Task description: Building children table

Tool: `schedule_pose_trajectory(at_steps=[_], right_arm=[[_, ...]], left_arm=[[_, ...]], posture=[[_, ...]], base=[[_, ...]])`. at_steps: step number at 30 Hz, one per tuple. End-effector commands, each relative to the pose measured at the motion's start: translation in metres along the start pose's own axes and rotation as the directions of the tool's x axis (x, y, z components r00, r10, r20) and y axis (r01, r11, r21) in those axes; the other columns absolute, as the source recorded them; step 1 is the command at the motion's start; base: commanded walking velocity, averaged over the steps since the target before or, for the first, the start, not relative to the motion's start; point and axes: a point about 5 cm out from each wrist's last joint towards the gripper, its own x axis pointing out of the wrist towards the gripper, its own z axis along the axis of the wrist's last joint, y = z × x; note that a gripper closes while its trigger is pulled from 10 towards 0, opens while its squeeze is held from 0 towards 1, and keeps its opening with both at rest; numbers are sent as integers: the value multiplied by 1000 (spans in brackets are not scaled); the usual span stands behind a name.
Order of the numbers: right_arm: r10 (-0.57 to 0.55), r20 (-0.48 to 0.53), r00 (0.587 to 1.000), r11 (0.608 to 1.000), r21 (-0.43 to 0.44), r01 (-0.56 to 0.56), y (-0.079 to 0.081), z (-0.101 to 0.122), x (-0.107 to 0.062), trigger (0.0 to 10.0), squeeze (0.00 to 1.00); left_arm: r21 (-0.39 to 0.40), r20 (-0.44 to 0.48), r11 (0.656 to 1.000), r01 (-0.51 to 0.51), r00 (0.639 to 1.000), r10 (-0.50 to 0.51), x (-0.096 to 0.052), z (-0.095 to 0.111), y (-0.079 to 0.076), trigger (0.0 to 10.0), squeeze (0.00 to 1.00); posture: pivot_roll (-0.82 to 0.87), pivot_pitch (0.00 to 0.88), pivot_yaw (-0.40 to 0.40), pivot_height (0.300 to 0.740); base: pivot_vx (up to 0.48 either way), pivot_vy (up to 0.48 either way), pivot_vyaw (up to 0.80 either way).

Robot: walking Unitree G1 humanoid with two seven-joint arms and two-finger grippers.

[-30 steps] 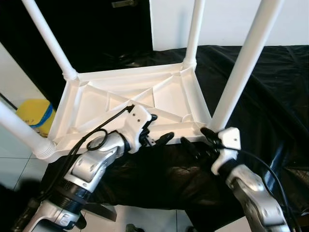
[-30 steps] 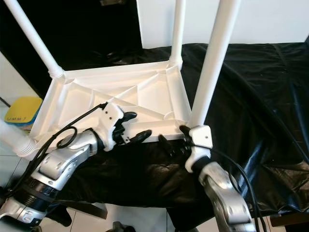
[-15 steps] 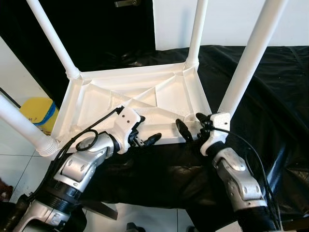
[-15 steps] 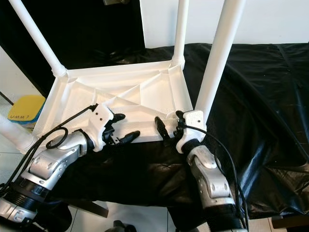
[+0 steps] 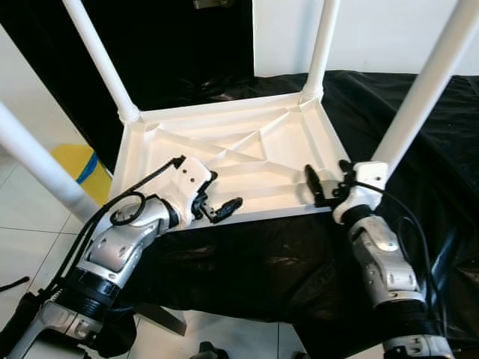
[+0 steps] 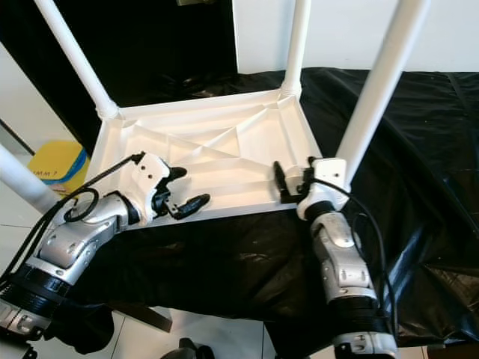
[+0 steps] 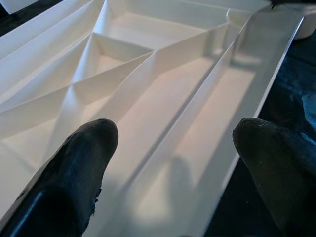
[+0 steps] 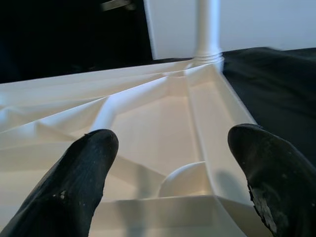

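Upturned white table [image 5: 224, 153] lies on black cloth [image 5: 419, 142], 4 legs fitted. Both arms have moved in: left gripper [image 5: 213, 203] & right gripper [image 5: 323, 185] spread wide, empty, at near rim (prob. not touching yet). Flip seems next.
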Motion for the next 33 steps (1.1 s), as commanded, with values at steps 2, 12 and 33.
schedule_pose_trajectory(at_steps=[2,12,33], right_arm=[[-76,4,997,997,-15,76,-16,-1,-3,10000,0],[-232,36,972,968,-89,234,-56,2,-13,10000,0],[-298,46,953,944,-133,302,-59,0,-23,10000,0]], left_arm=[[30,-14,963,269,963,-269,-2,0,-10,10000,0],[88,-21,955,284,959,-283,5,7,1,10000,0],[131,77,927,352,928,-364,27,26,-13,10000,0]], posture=[[-111,83,78,740],[-132,83,85,740],[-143,83,79,740]], base=[[0,0,0],[0,0,0],[0,0,0]])
